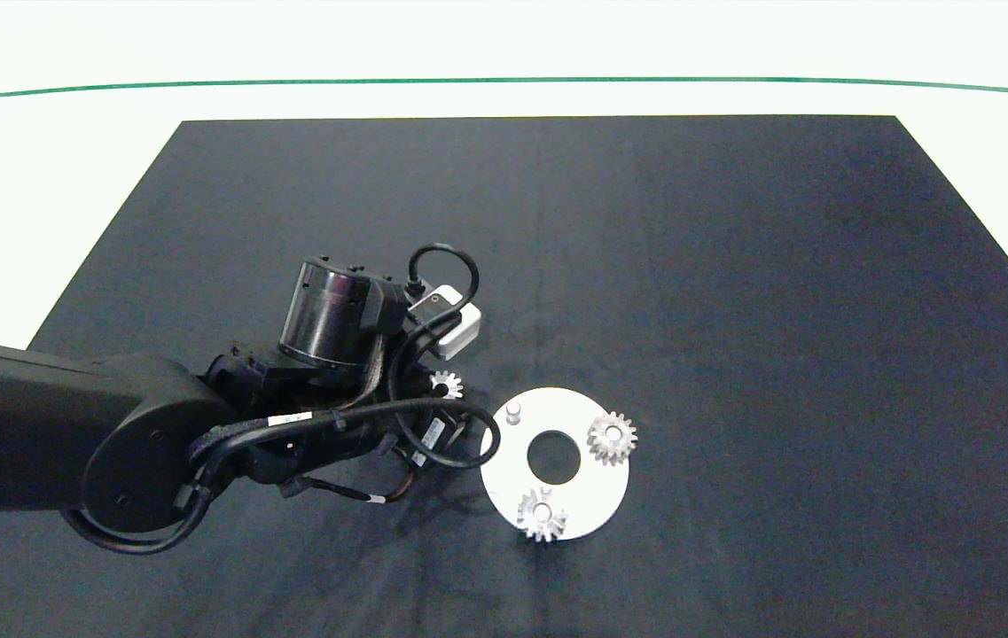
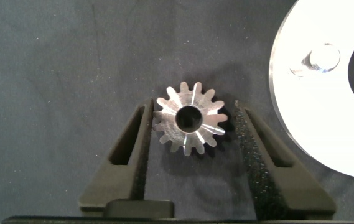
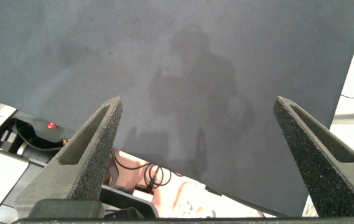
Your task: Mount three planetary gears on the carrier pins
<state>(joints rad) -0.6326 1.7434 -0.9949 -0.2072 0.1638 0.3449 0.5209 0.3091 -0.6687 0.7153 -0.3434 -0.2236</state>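
Head view: 2 planetary gears (image 1: 612,438) seated on carrier pins (image 1: 513,410) of white disc (image 1: 597,494). Left gripper (image 2: 192,121) straddles 3rd gear (image 2: 189,119) on mat beside disc, fingers spread, one touching. Right gripper (image 3: 198,112) wide open off table.

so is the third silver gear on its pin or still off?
Off. The small silver spur gear lies flat on the black mat between the open left gripper fingers; the bare white pin stands empty.

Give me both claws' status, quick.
Left claw: open, fingers either side of the loose gear on the mat, one finger touching it, not gripping.
Right claw: open, empty, out of the head view.
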